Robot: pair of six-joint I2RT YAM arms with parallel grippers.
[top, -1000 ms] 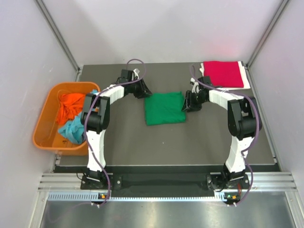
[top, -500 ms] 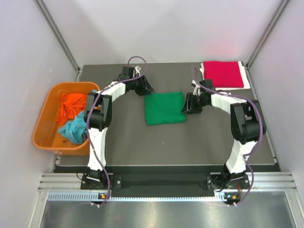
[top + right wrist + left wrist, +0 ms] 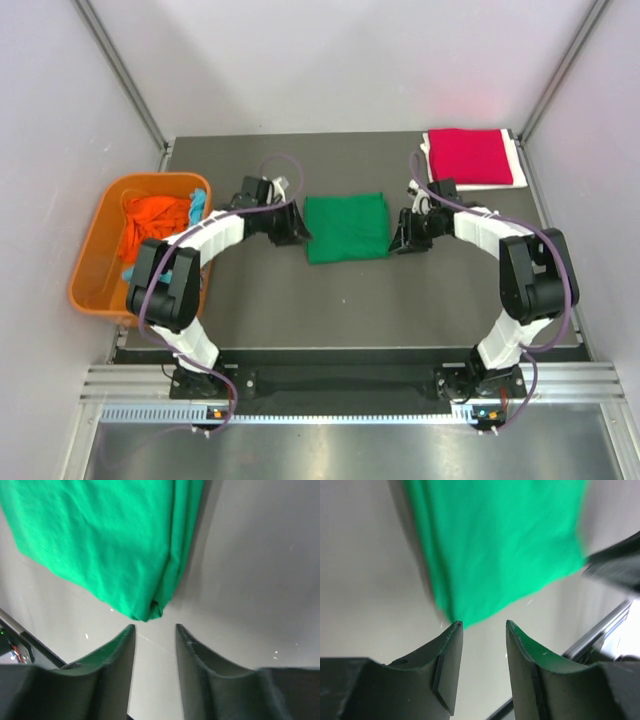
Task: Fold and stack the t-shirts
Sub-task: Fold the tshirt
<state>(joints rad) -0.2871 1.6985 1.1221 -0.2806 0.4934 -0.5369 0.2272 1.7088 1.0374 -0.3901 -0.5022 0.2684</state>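
Observation:
A folded bright green t-shirt [image 3: 346, 226] lies flat in the middle of the table; it also shows in the left wrist view [image 3: 500, 545] and the right wrist view [image 3: 105, 540]. My left gripper [image 3: 298, 228] is open and empty just left of it, its tips [image 3: 484, 625] at a near corner. My right gripper [image 3: 398, 238] is open and empty just right of it, its tips [image 3: 155, 626] at the other near corner. A folded crimson red t-shirt [image 3: 470, 155] lies at the back right. Orange [image 3: 150, 222] and light blue [image 3: 197, 197] t-shirts lie crumpled in the tub.
An orange plastic tub [image 3: 92, 268] stands at the left edge of the table. A white sheet [image 3: 517, 160] lies under the red shirt. Grey walls with metal rails close in the table at the back and both sides.
My left gripper has swung from behind the green shirt's back left corner down to its left side. My right gripper has shifted slightly nearer along the right edge. The shirt has not moved.

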